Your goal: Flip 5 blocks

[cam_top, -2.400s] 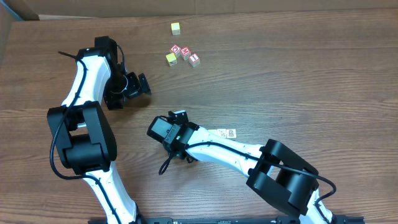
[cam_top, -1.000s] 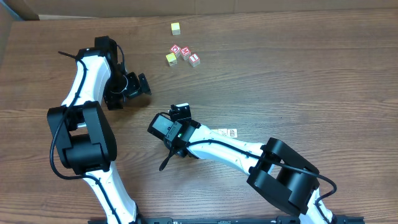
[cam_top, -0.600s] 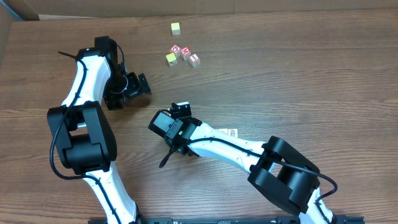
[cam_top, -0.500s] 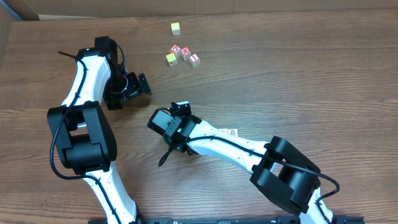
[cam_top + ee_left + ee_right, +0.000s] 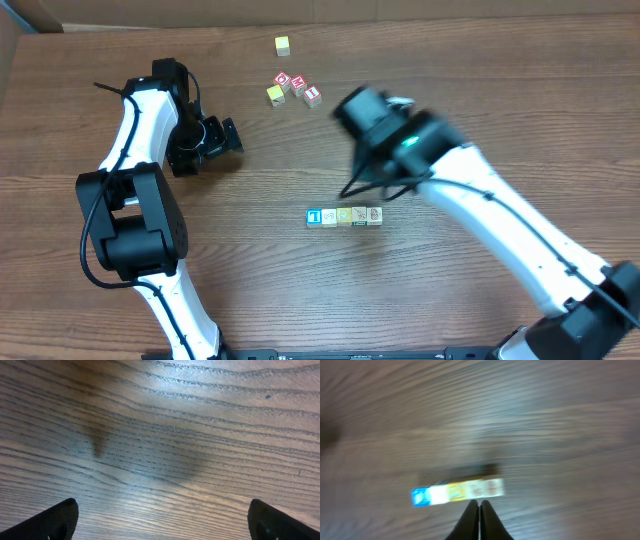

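Wooden blocks (image 5: 344, 216), five it seems, lie in a touching row mid-surface, blue face at the left end. Right hand (image 5: 480, 505) hangs above them, fingers pressed together on nothing, its arm blurred overhead. Left hand (image 5: 161, 522) is spread wide over bare grain, well apart. The brown wood surface (image 5: 500, 80) carries more cubes (image 5: 293, 87) near its far edge.

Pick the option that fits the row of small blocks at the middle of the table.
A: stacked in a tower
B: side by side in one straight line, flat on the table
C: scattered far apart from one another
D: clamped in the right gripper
B: the blocks lie edge to edge in a single line on the table, and the right gripper is shut with nothing in it.
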Robot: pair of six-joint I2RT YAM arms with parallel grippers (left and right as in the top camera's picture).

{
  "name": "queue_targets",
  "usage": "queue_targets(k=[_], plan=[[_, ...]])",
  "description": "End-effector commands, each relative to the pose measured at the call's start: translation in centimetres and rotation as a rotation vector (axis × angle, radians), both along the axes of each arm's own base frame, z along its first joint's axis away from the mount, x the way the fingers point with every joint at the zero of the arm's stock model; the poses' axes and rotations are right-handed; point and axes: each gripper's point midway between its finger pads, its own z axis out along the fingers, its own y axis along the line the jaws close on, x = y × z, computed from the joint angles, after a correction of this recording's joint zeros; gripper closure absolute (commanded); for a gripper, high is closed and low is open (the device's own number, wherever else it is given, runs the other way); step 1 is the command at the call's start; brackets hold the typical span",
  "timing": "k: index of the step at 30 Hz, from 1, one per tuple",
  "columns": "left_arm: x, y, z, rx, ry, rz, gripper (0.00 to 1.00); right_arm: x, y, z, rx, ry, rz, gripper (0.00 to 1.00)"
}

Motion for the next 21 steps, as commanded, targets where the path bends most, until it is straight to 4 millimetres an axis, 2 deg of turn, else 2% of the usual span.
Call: queue_targets(k=[1,5,8,9,11,14,15,16,17,18,19,21], plan=[[0.5,0.0,1.1,0.006,-0.031,0.006,0.00,0.8,-2.5,0.6,0.024,0.023,-0.076,0.96],[1.4,0.2,1.1,0.010,-0.067,0.033,0.00,-0.7,-3.7,-1.1,0.086,0.170,-0.112,0.96],[2.1,0.1,1.2,0.002,-0.094,0.032,0.00,-1.6,-5.1,-2.2,0.041,0.209,-0.196,0.96],[1.4,-0.8,1.3,-0.047,-0.066,0.030,0.00,-1.7,-5.5,-2.5,0.028,0.207,-0.234,0.96],[-1.4,-2.3,1.6,-0.130,0.048,0.039,0.00,-1.8,-6.1,-3.2,0.008,0.206,-0.285,0.96],[-1.3,-3.5,1.9,-0.196,0.039,0.026,0.00,-1.8,-6.6,-4.0,-0.018,0.203,-0.295,0.96],[-1.5,-4.0,2.1,-0.226,0.042,0.010,0.04,-1.8,-6.8,-4.2,-0.031,0.201,-0.297,0.96],[-1.8,-4.9,2.4,-0.272,0.046,-0.013,0.17,-1.8,-7.1,-4.5,-0.046,0.196,-0.300,0.96],[-2.0,-5.6,2.7,-0.309,0.047,-0.036,0.35,-1.7,-7.3,-4.8,-0.055,0.191,-0.302,0.96],[-2.2,-6.3,3.1,-0.347,0.043,-0.065,0.72,-1.7,-7.3,-5.0,-0.058,0.188,-0.302,0.96],[-2.4,-7.3,3.6,-0.401,0.034,-0.101,0.96,-1.7,-7.3,-5.3,-0.056,0.187,-0.302,0.96],[-2.8,-8.9,4.6,-0.496,0.014,-0.175,0.96,-1.4,-7.1,-5.9,-0.047,0.178,-0.302,0.96]])
